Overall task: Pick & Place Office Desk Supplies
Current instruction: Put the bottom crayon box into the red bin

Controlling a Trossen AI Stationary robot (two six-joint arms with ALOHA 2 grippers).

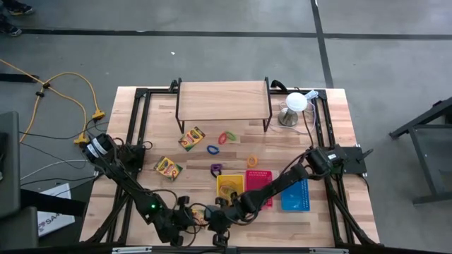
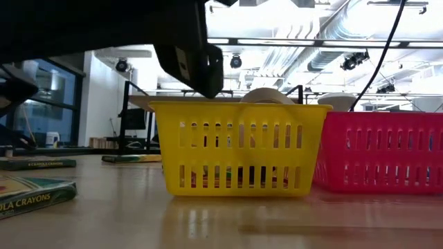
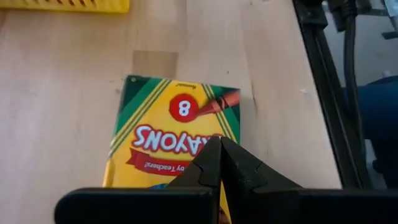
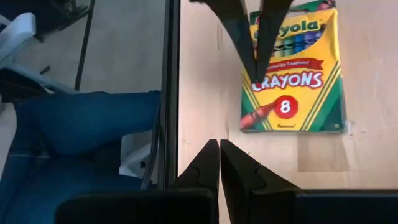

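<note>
A yellow-and-green crayon box [image 3: 174, 124] lies flat on the table near its front edge, face up; it also shows in the right wrist view [image 4: 298, 81]. My left gripper [image 3: 219, 142] is shut, its fingertips slanting down over the box's printed face [image 4: 256, 74]. My right gripper [image 4: 219, 146] is shut with nothing in it, close beside the box toward the table's front edge. In the high view both grippers meet at the front middle, left [image 1: 194, 215] and right [image 1: 224, 212]. My left gripper has its shut fingertips [image 4: 255, 62] slanting down over the middle of the crayon box's printed face [image 4: 273, 81]. I cannot tell whether they touch the box or stand just above it. The box lies flat on the table.
Yellow [image 1: 229, 185], red [image 1: 258, 187] and blue [image 1: 295, 195] baskets stand right behind the grippers. Two more crayon boxes [image 1: 191, 137] [image 1: 168, 168] and several small coloured loops [image 1: 226, 137] lie mid-table. A wooden shelf [image 1: 223, 101] and a white dome [image 1: 295, 106] stand at the back. A person's leg [image 4: 81, 124] shows beyond the front edge.
</note>
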